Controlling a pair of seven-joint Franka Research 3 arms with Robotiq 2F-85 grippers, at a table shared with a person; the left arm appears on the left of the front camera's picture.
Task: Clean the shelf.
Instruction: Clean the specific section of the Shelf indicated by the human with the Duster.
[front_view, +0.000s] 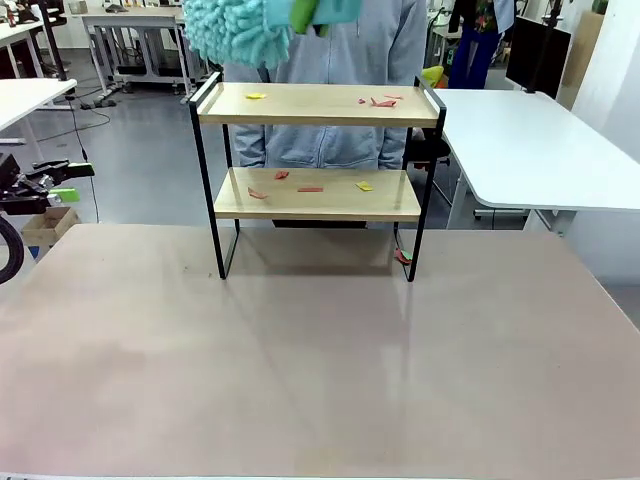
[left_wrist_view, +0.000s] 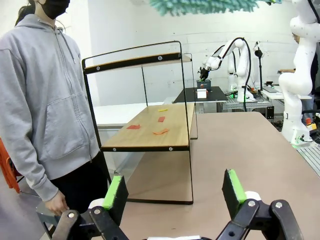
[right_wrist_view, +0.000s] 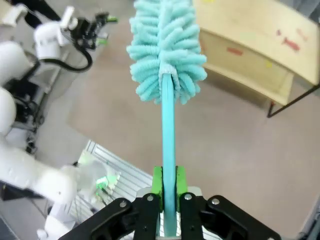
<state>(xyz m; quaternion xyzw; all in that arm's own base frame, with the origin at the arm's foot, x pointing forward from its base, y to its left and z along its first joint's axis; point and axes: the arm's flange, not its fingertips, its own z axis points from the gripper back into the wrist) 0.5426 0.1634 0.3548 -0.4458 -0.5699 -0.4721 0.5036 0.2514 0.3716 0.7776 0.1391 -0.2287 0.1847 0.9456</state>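
— What do we see around us?
— A grey floor (front_view: 140, 150), white tables (front_view: 530, 140) left and right, and more desks (front_view: 140, 30) farther back.
— And beyond?
— We see a white brick wall (left_wrist_view: 210, 30).

Table (front_view: 320, 370) before the shelf (front_view: 318, 104) lies open — person (front_view: 320, 90) blocks behind.

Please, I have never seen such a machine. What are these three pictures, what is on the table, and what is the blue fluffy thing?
Two robot arms share a table with a person. One picture looks across the table; the other two come from cameras on the wrists. A small shelf stands on the table, with red and yellow scraps on both boards. The right gripper is shut on a duster, held above the shelf. The left gripper is open and empty.
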